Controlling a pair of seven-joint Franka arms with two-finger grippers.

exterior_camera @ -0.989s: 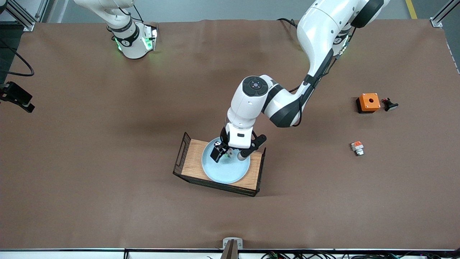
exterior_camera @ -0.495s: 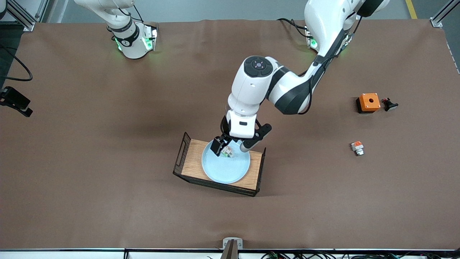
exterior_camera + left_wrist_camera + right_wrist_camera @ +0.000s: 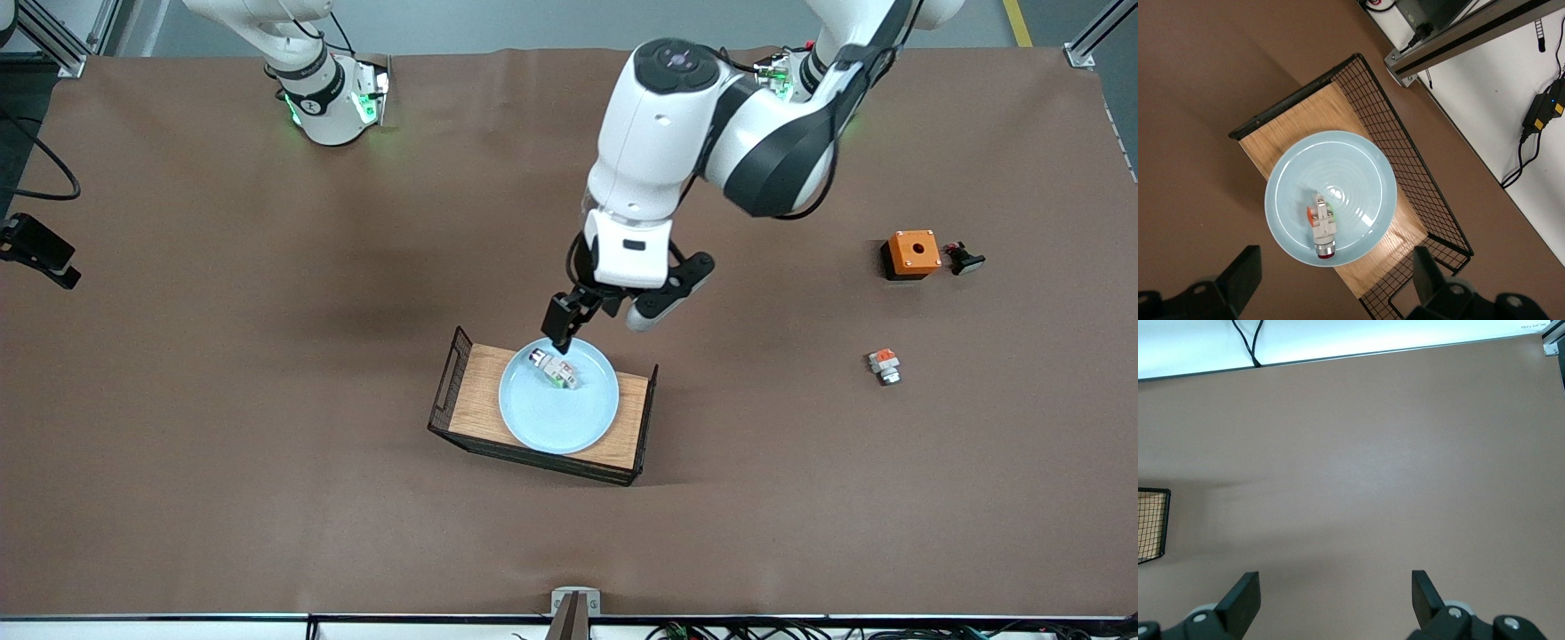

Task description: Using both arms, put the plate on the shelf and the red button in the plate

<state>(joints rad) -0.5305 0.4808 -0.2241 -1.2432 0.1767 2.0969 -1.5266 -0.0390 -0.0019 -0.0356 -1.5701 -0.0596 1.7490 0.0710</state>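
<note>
The pale blue plate [image 3: 558, 420] [image 3: 1345, 163] lies on the wooden tray [image 3: 471, 391] [image 3: 1298, 130]. On the plate, near the rim toward the robots, rests the red button [image 3: 555, 369] [image 3: 1323, 228], on its side with its dark red cap at the plate's edge. My left gripper [image 3: 605, 318] [image 3: 1336, 273] hangs open above that edge of the plate and holds nothing. My right gripper [image 3: 1335, 585] is open and empty over bare brown table. A corner of the tray's mesh [image 3: 1151, 520] shows in its wrist view. The right hand shows only partly at the left edge of the front view.
Toward the left arm's end of the table stand an orange box with a round hole [image 3: 913, 253] and a small black part [image 3: 965, 260] beside it. Nearer the camera lies a small white part with an orange block [image 3: 884, 365]. The tray has black mesh end walls [image 3: 452, 378].
My left gripper has risen from the plate and drawn back toward the robots' side, still open. The red button stays lying on the plate. The right arm has not moved.
</note>
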